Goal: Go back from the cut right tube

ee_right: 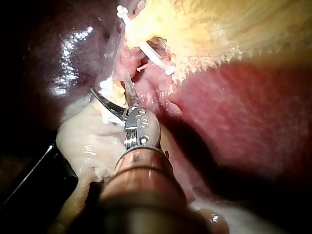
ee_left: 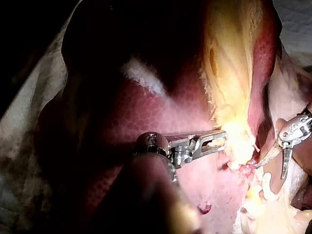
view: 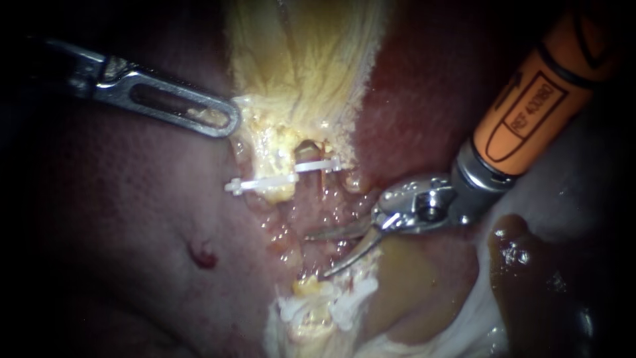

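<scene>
Two curved blades of my orange-sleeved right instrument [view: 317, 254] gape empty beside the yellow cut tube stump [view: 308, 286], likely soft, slippery: leave it ungripped.

Right instrument's pincer [view: 318, 254] spread apart

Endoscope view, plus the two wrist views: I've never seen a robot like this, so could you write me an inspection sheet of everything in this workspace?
Surface: liver, dark red and glistening; yellow tissue above the work site.
Job's things: white clip across the upper stump; more white clips at the lower stump; a gap lies between the stumps.
Clutter: small red spot on the liver; yellow-brown fluid.
Instruments: left instrument, tip against the yellow tissue's edge; right instrument, blades open and empty, over the gap.
Cables: nothing seen.
Surroundings: pale cloth; otherwise dark.
</scene>
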You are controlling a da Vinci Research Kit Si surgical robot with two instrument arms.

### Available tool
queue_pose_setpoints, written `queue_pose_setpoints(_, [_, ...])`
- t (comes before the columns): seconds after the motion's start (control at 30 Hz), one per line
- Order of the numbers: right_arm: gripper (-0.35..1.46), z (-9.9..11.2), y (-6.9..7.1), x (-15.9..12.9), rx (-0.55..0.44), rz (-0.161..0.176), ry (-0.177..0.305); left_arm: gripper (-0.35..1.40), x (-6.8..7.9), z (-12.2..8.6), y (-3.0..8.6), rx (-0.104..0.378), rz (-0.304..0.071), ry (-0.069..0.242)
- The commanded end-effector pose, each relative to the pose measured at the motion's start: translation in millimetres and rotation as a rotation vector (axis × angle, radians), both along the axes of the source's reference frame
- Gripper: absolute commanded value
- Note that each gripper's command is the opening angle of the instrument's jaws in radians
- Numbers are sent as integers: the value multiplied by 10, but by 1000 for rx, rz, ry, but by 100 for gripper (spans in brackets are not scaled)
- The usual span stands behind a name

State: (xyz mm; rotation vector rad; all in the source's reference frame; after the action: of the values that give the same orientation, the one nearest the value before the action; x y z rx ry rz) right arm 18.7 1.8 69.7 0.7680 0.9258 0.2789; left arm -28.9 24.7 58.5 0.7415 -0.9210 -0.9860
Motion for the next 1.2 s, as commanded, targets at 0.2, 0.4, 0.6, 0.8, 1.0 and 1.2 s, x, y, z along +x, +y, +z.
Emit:
queue_pose_setpoints(0.2, [143, -24, 6, -23, -223, -40, -157, -35, 1, 0, 0, 0, 1, -1])
queue_pose_setpoints(0.4, [145, -52, 30, -47, -306, -16, -218, -35, 2, 0, 0, 0, 1, -1])
queue_pose_setpoints(0.6, [145, -68, 41, -65, -363, 0, -248, -35, 2, 1, 0, 0, 1, -1])
queue_pose_setpoints(0.8, [145, -69, 41, -67, -370, 3, -266, -35, 1, 3, 0, -1, 0, 0])
queue_pose_setpoints(1.0, [145, -69, 41, -67, -371, 2, -268, -35, -5, 17, -7, -10, -3, 4])
queue_pose_setpoints(1.2, [145, -69, 41, -69, -371, 2, -268, -35, -25, 41, -12, -16, -1, 9])
